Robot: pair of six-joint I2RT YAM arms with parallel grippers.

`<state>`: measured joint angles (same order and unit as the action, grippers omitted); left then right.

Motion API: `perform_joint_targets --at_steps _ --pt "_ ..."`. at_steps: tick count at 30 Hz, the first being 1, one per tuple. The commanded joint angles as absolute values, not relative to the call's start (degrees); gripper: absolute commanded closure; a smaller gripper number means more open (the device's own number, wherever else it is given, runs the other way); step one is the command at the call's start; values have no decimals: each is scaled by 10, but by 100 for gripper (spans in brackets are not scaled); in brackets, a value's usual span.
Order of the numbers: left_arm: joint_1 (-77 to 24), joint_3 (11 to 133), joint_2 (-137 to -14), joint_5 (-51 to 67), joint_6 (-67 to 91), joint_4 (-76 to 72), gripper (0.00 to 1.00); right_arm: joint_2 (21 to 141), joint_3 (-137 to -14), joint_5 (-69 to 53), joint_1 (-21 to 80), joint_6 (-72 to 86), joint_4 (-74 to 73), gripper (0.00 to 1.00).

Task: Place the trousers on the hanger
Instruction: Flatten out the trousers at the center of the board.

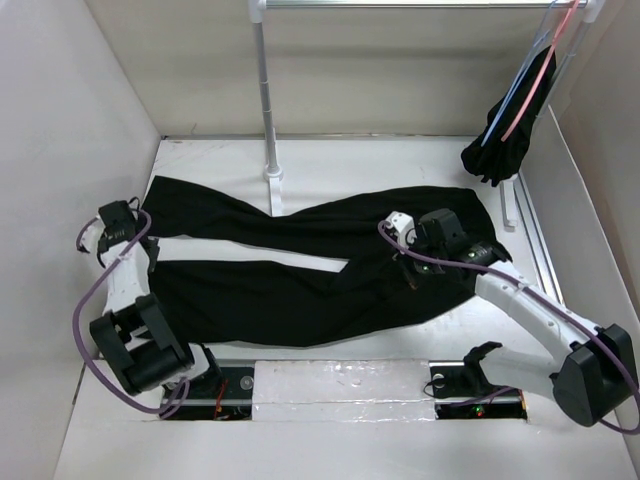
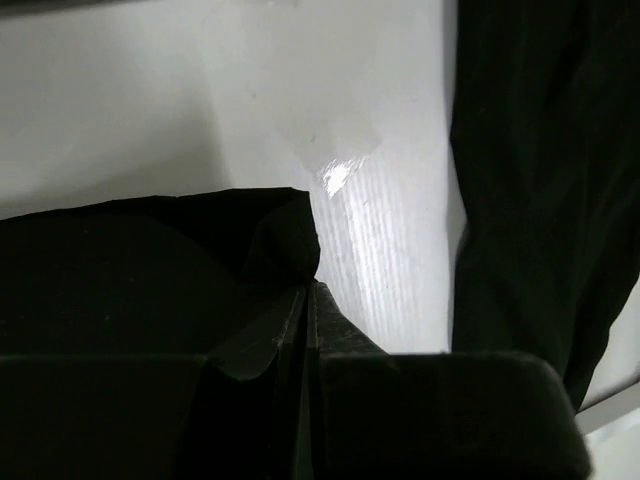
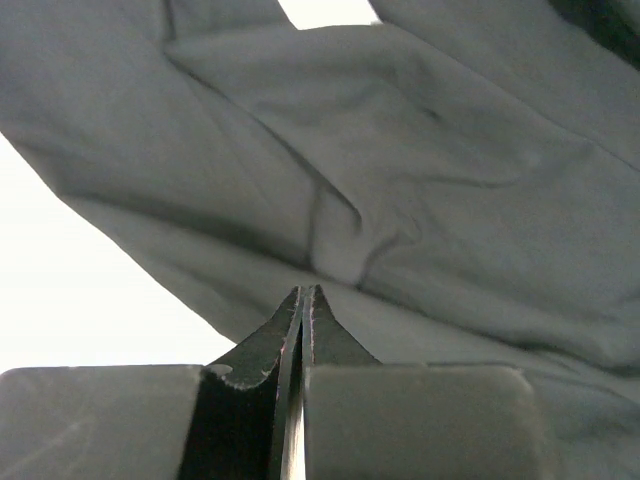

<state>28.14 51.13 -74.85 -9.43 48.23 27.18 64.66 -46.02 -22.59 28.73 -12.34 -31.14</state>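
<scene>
A white table [image 1: 330, 160] is filling the floor of a white-walled enclosure [image 1: 60, 150], with a taped strip running along its near edge. The trousers [image 1: 300, 290] are lying flat across most of it. The wider waist is sitting to the right and the two long legs are stretching to the left, one toward the far left corner and one nearer the arms.

A white clothes rack [image 1: 268, 100] is standing at the far side. Its upright is meeting the table just behind the upper leg, and its bar is running along the top of the view. At the rack's right end a small bunched black garment [image 1: 497, 145] is hanging, well apart from the trousers. Above that garment the hanger [image 1: 518, 78], thin and light blue, is hanging beside a pink hanger [image 1: 541, 78].

The left gripper [image 2: 310, 290] is sitting at the leg ends on the left, its fingers pressed together and its tips touching a corner of the black cloth. The right gripper [image 3: 303, 295] is resting over the waist end, its fingers also pressed together and its tips meeting a puckered fold. Whether either is catching cloth between its fingers cannot be told.
</scene>
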Motion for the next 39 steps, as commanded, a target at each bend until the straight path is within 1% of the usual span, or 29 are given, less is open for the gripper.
perform_joint_targets --at_steps 1,2,3,4,6,7,8,10,11,12,13,15,17,19,20,22,23,24,25,26,27,28,29,30,31,33,37,39 --pt "281 571 -796 -133 465 293 100 646 -482 -208 265 -126 -314 100" --pt "281 600 -841 -155 461 298 100 641 -485 -200 242 -120 -327 96" --pt "281 600 -841 -156 461 298 100 641 -485 -196 242 -120 -327 96" --pt "281 610 -869 -163 458 300 100 633 -490 -193 231 -119 -336 95" --pt "281 642 -896 -171 447 299 100 625 -496 -185 211 -111 -345 88" --pt "281 651 -922 -171 444 300 100 616 -500 -181 189 -106 -351 82" --pt "281 662 -933 -166 441 300 100 613 -500 -182 178 -102 -352 71" --pt "281 689 -967 -167 439 307 100 605 -497 -188 135 -87 -357 60" --pt "275 693 -975 -171 438 307 100 596 -488 -195 115 -80 -356 52" --pt "275 700 -984 -170 435 307 74 591 -479 -206 96 -64 -353 49" --pt "275 704 -999 -167 436 312 59 584 -469 -209 76 -58 -345 46" --pt "270 714 -998 -149 427 302 34 572 -448 -225 9 -41 -345 41" --pt "249 716 -961 -124 404 284 32 569 -440 -232 -52 -32 -350 40" --pt "219 718 -898 -109 378 244 31 562 -429 -230 -85 -5 -352 38" --pt "170 723 -876 -103 367 232 31 560 -425 -229 -117 19 -352 38" --pt "104 731 -824 -113 351 220 33 559 -417 -204 -150 34 -359 39" --pt "31 730 -809 -119 342 215 34 560 -415 -192 -168 41 -364 41" --pt "-3 719 -796 -118 341 203 38 564 -413 -172 -201 45 -368 41" --pt "-32 707 -769 -113 344 194 44 571 -406 -162 -217 48 -366 42" --pt "-55 675 -758 -84 350 180 56 577 -401 -156 -234 54 -365 43" --pt "-86 661 -745 -72 357 165 64 584 -397 -152 -273 54 -362 43" --pt "-98 645 -727 -56 361 157 76 594 -390 -146 -291 55 -353 43" --pt "-109 631 -719 -28 360 150 82 598 -388 -139 -306 56 -350 44" --pt "-128 609 -714 -23 363 157 97 603 -387 -128 -318 61 -346 43" --pt "-135 598 -695 -16 360 157 100 609 -385 -126 -336 62 -337 43" --pt "-141 552 -672 20 358 149 100 615 -368 -127 -348 77 -315 42" --pt "-141 491 -612 55 366 142 100 647 -322 -169 -353 122 -193 40" --pt "-121 460 -605 99 367 143 100 693 -316 -196 -353 134 -167 40"
